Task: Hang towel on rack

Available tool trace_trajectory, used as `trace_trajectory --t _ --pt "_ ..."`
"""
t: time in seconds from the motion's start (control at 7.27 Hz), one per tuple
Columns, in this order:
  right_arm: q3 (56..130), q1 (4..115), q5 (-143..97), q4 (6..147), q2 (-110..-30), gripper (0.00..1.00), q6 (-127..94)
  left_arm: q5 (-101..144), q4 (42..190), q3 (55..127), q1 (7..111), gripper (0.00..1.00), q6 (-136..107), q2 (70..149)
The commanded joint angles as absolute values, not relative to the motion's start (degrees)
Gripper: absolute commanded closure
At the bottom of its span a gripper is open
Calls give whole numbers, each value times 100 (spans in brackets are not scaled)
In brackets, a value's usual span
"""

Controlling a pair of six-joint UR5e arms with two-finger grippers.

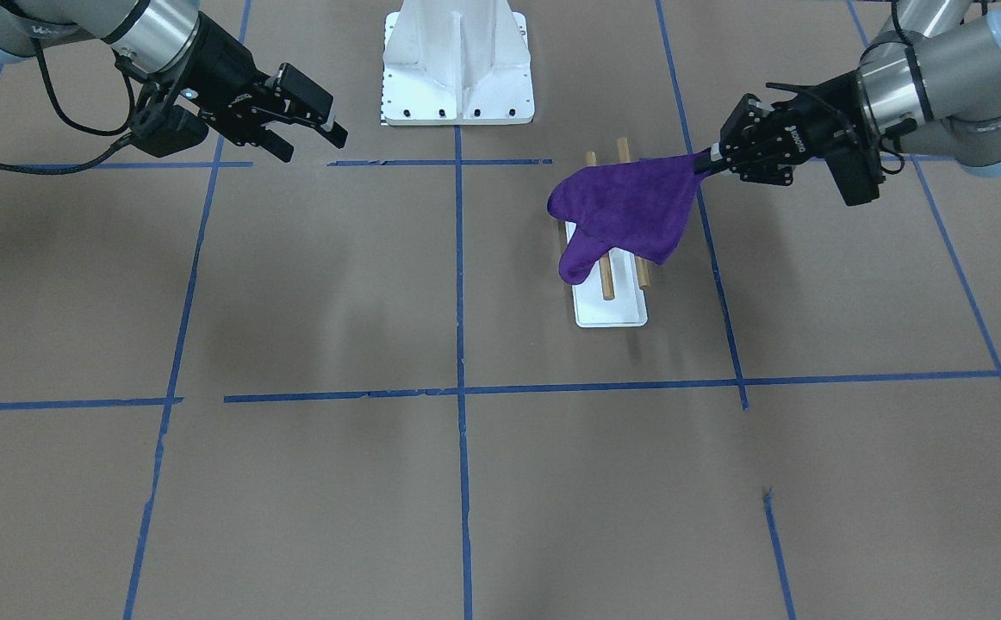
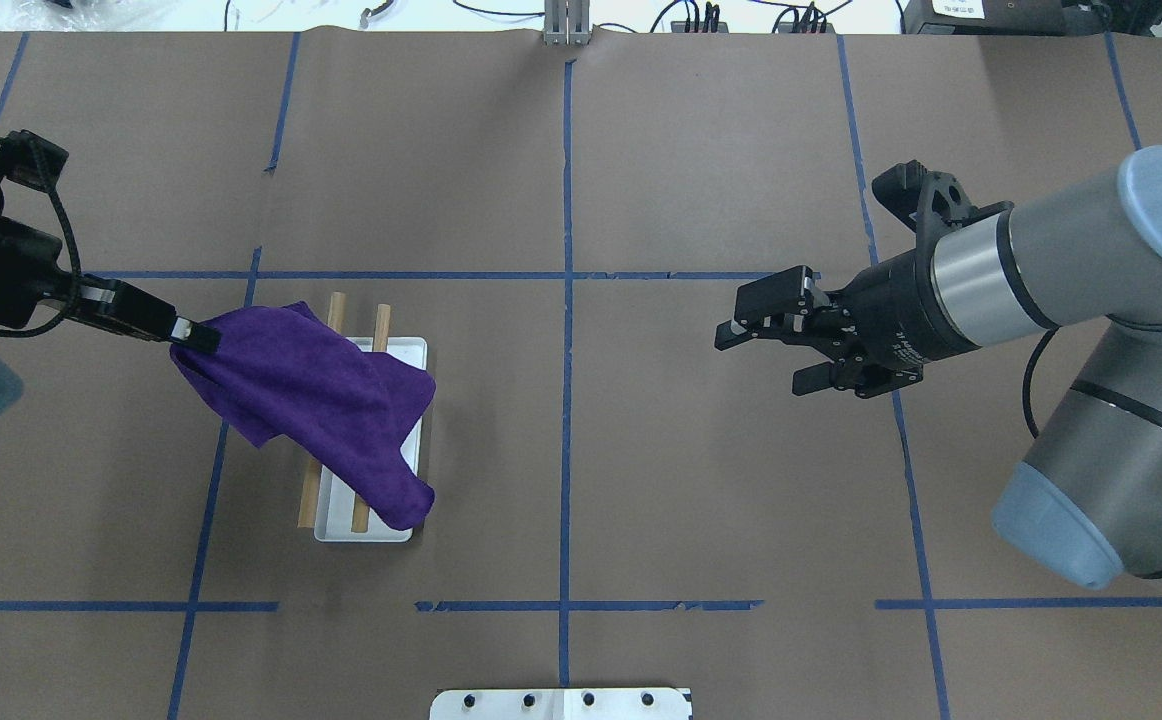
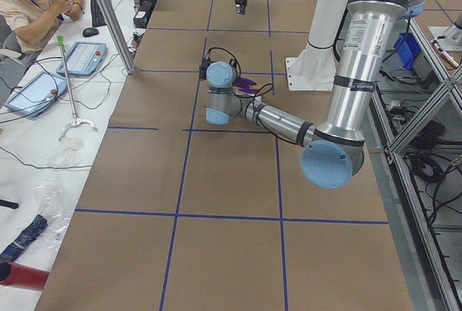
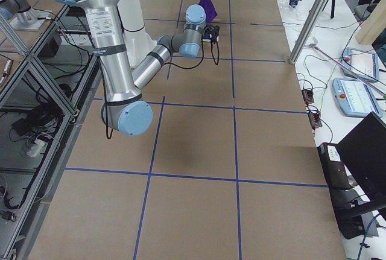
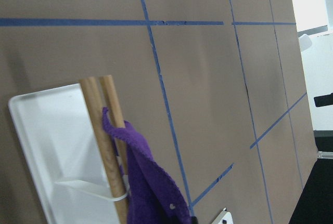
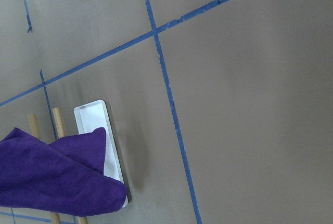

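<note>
The purple towel [image 2: 311, 400] lies draped across the two wooden dowels [image 2: 336, 305] of the rack, over its white base [image 2: 411, 350]. My left gripper [image 2: 196, 335] is shut on one corner of the towel and holds it taut, out to the side of the rack. In the front-facing view the towel [image 1: 630, 211] covers the dowels' middle, with the left gripper [image 1: 707, 162] at its corner. The left wrist view shows the dowels [image 5: 99, 125] and a fold of towel [image 5: 151, 182]. My right gripper [image 2: 756, 355] is open and empty, well away above the table.
The large white bolted pedestal [image 1: 457, 60] stands at the robot's side of the table, behind the rack. Blue tape lines [image 2: 566, 400] cross the brown table cover. An operator [image 3: 32, 1] sits at a white desk beside the table in the exterior left view.
</note>
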State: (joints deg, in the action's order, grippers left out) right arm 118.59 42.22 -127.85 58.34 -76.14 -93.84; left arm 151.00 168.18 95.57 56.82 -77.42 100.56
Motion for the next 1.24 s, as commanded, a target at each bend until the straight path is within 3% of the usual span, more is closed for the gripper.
trace_trajectory --t 0.0,0.14,0.69,1.1 --pt "11979 4385 -12788 5836 -7909 0 -9378 15214 16831 9431 5783 100 -7611 9933" --pt "11979 4394 -12779 5836 -7954 0 -9378 15109 16814 9405 5757 2 -7603 9897" --pt "11980 5068 -12788 5845 -8769 0 -9143 14899 16831 9255 5914 0 -7611 9555" --pt "11683 6043 -12806 5897 -10112 0 -6436 13310 16752 8704 6239 0 -6880 9132"
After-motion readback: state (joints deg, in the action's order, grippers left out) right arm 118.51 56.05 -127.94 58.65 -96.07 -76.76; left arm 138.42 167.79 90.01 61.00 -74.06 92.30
